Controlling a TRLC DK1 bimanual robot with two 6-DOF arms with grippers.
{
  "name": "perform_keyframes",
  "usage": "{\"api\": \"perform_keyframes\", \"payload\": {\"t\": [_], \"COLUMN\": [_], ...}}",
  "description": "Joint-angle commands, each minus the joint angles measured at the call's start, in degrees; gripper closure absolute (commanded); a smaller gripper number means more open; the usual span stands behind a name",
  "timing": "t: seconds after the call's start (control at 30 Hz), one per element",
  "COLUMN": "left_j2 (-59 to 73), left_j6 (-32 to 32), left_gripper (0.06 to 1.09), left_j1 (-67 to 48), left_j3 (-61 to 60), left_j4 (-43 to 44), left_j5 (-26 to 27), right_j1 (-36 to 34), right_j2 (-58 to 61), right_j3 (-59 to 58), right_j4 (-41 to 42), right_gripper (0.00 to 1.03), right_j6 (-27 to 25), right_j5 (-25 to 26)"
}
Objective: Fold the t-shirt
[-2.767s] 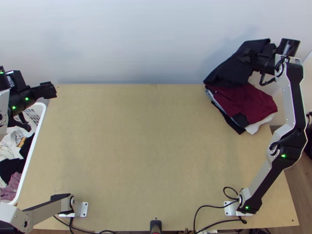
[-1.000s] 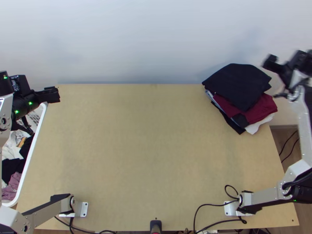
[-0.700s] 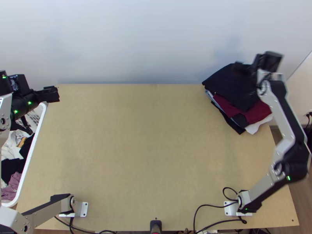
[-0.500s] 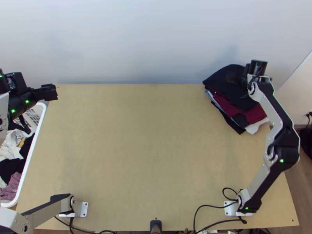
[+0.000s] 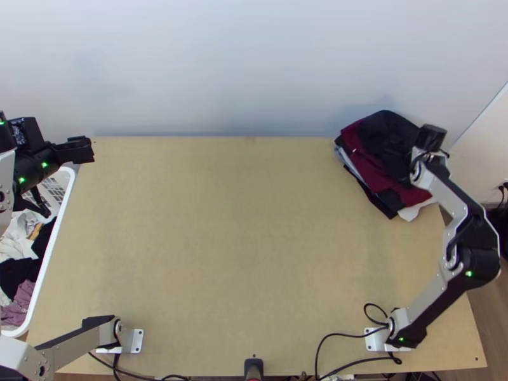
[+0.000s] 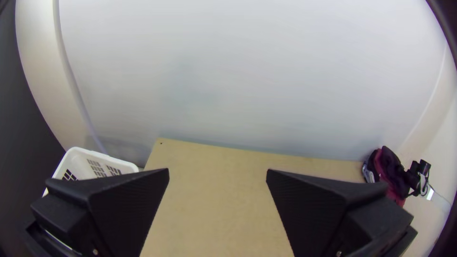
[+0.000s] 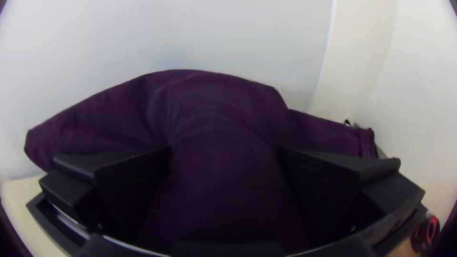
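Observation:
My left gripper [image 5: 86, 151] hangs over the table's far left corner, beside the basket. In the left wrist view my left gripper [image 6: 218, 171] has its fingers wide apart, nothing between them. At the far right, my right gripper [image 5: 432, 136] is over the right side of the stack, its fingertips hidden there. A black folded garment [image 5: 385, 130] lies rumpled on top of maroon cloth [image 5: 374, 171]. In the right wrist view my right gripper [image 7: 225, 148] is open against the dark cloth [image 7: 214, 109], which bulges up between its separated fingers.
Other folded clothes lie under the maroon cloth, with a white one [image 5: 413, 211] sticking out. A white basket [image 5: 47, 254] of loose clothes stands left of the wooden table [image 5: 241, 222]. Cables run along the near edge, and a pale wall rises behind.
My right gripper came back over the stack and then moved slightly toward the near edge and right. The black garment's left part shifted right and rumpled, baring more maroon. The left arm stayed nearly still.

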Motion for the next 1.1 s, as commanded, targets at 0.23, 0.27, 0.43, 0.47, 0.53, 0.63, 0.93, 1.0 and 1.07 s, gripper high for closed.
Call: {"api": "perform_keyframes", "payload": {"t": [0.23, 0.27, 0.43, 0.47, 0.53, 0.63, 0.93, 1.0, 1.07], "left_j2": [-0.2, -0.4, -0.6, -0.6, -0.6, -0.6, -0.6, -0.6, -0.6], "left_j6": [0.3, 0.3, 0.6, 0.7, 0.7, 0.6, 0.6, 0.6, 0.6], "left_gripper": [0.09, 0.09, 0.09, 0.09, 0.09, 0.09, 0.09, 0.09, 0.09], "left_j1": [-0.2, -0.1, 0.4, 0.4, 0.4, 0.4, 0.4, 0.4, 0.4], "left_j3": [1.7, 1.7, 1.5, 1.5, 1.6, 1.6, 1.6, 1.6, 1.6], "left_j4": [-0.1, -0.1, -0.5, -0.5, -0.4, -0.4, -0.2, -0.3, -0.3], "left_j5": [0.4, 0.4, 0.4, 0.4, 0.4, 0.4, 0.4, 0.4, 0.4], "right_j1": [4.9, 4.5, 2.7, 2.5, 2.0, 1.1, -3.8, -4.9, -6.2], "right_j2": [-1.8, -2.9, -9.3, -10.9, -13.9, -17.8, -10.5, -6.6, -1.9], "right_j3": [-9.4, -8.6, -3.8, -3.1, -1.7, -1.4, -5.5, -6.0, -6.2], "right_j4": [5.5, 5.7, 5.9, 5.9, 5.1, 5.2, 6.1, 6.4, 6.9], "right_gripper": [0.03, 0.03, 0.03, 0.03, 0.03, 0.03, 0.03, 0.03, 0.03], "right_j6": [-4.0, -4.0, -4.1, -4.1, -4.4, -4.5, -4.6, -4.5, -4.5], "right_j5": [3.0, 4.1, 6.0, 6.2, 6.4, 6.9, 7.2, 7.2, 7.2]}}
